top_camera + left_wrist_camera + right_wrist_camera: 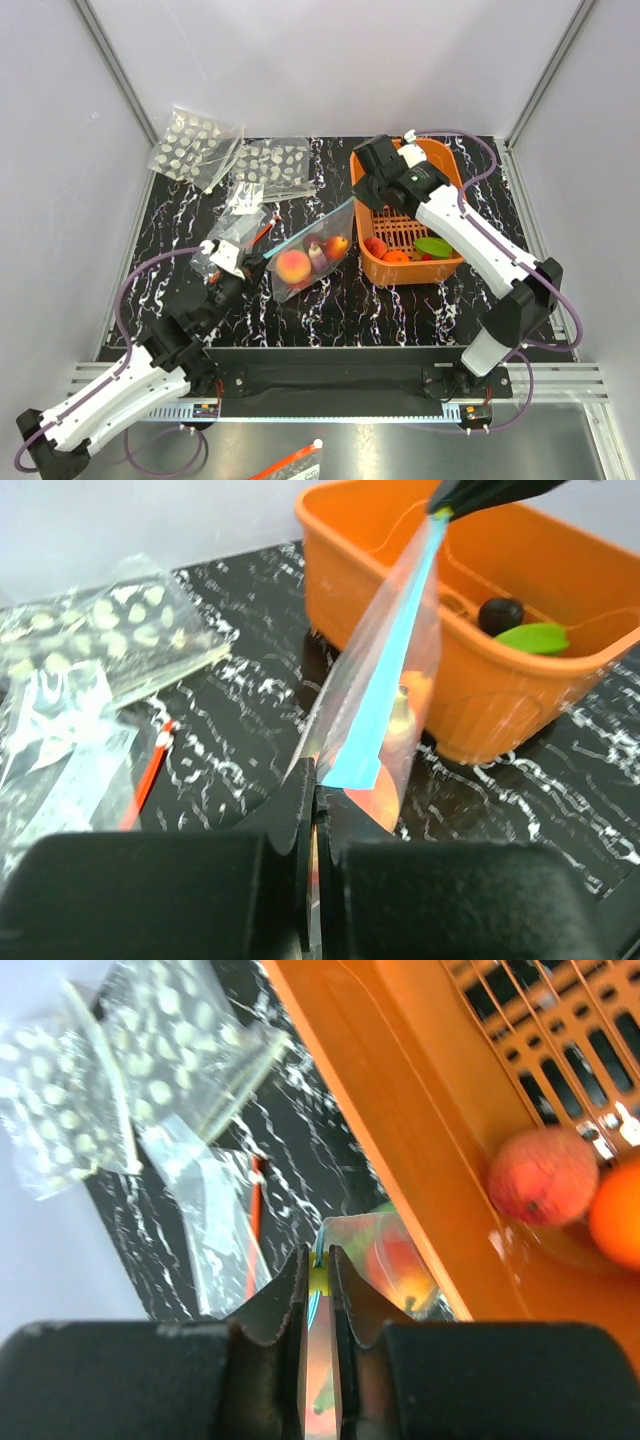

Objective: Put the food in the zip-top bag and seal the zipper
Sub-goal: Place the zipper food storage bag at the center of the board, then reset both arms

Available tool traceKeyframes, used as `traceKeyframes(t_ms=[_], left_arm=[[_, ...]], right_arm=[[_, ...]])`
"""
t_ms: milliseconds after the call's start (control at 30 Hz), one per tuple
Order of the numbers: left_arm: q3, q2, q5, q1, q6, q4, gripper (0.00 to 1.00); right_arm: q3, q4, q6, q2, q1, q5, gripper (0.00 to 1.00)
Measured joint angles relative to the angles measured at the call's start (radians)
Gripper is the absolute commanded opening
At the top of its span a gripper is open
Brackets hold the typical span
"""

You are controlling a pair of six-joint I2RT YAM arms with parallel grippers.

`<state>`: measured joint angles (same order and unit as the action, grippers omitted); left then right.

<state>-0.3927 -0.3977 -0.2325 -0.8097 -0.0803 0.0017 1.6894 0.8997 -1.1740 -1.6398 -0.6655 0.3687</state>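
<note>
The zip-top bag (pixel 308 262) lies between the arms, its teal zipper (pixel 312 228) stretched taut. It holds a peach-orange fruit (pixel 293 266), a small purple piece (pixel 316 254) and an orange-red fruit (pixel 337 245). My left gripper (pixel 318 780) is shut on the near end of the zipper (pixel 388 675); it also shows in the top view (pixel 258 263). My right gripper (pixel 319 1260) is shut on the far end at the yellow slider (pixel 319 1280), beside the basket's left wall; it also shows in the top view (pixel 357 200). More food lies in the basket: a red-peach fruit (pixel 542 1175), an orange one (pixel 617 1210), a green leaf (pixel 534 637), a dark plum (pixel 500 613).
The orange basket (pixel 452 268) stands to the right of the bag. Two clear packets with white dots (pixel 195 142) (pixel 272 165) lie at the back left. A clear bag with a red strip (pixel 245 222) lies just left of the zip-top bag. Another red-strip bag (pixel 290 462) lies below the table's edge.
</note>
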Motion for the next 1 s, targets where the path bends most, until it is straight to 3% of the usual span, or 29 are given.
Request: traceKeyframes(t_ms=[133, 167, 233, 267, 300, 333, 400, 600, 633, 700, 1000], left_arm=[[-0.032, -0.074, 0.032, 0.000, 0.001, 0.047, 0.01], [-0.047, -0.104, 0.048, 0.000, 0.000, 0.057, 0.02], [-0.071, -0.147, 0.076, 0.000, 0.001, 0.070, 0.14], [-0.081, -0.170, 0.095, 0.000, 0.001, 0.077, 0.25], [-0.090, -0.191, 0.118, 0.001, -0.003, 0.089, 0.52], [-0.093, -0.202, 0.133, 0.001, -0.002, 0.096, 0.62], [-0.108, -0.220, 0.169, 0.001, -0.019, 0.097, 0.99], [-0.202, -0.200, 0.229, 0.001, -0.034, 0.014, 0.99], [-0.225, -0.186, 0.229, 0.001, -0.034, -0.019, 0.99], [-0.293, -0.143, 0.222, 0.001, -0.035, -0.101, 0.99], [-0.581, -0.023, 0.064, 0.002, -0.089, -0.488, 0.99]], right_arm=[[0.058, -0.050, 0.052, -0.037, 0.025, -0.003, 0.15], [0.078, -0.060, 0.066, -0.050, 0.032, -0.003, 0.20], [0.117, -0.072, 0.097, -0.075, 0.048, -0.008, 0.25], [0.137, -0.077, 0.113, -0.087, 0.059, -0.011, 0.37], [0.153, -0.087, 0.128, -0.098, 0.071, -0.016, 0.43], [0.170, -0.094, 0.147, -0.108, 0.083, -0.023, 0.52], [0.206, -0.092, 0.188, -0.126, 0.107, -0.034, 0.70], [0.259, -0.079, 0.346, -0.116, 0.137, -0.041, 0.84], [0.243, -0.081, 0.377, -0.094, 0.136, -0.041, 0.92], [0.168, -0.097, 0.436, -0.013, 0.135, -0.041, 0.98], [-0.372, -0.248, 0.641, 0.724, 0.135, -0.075, 1.00]])
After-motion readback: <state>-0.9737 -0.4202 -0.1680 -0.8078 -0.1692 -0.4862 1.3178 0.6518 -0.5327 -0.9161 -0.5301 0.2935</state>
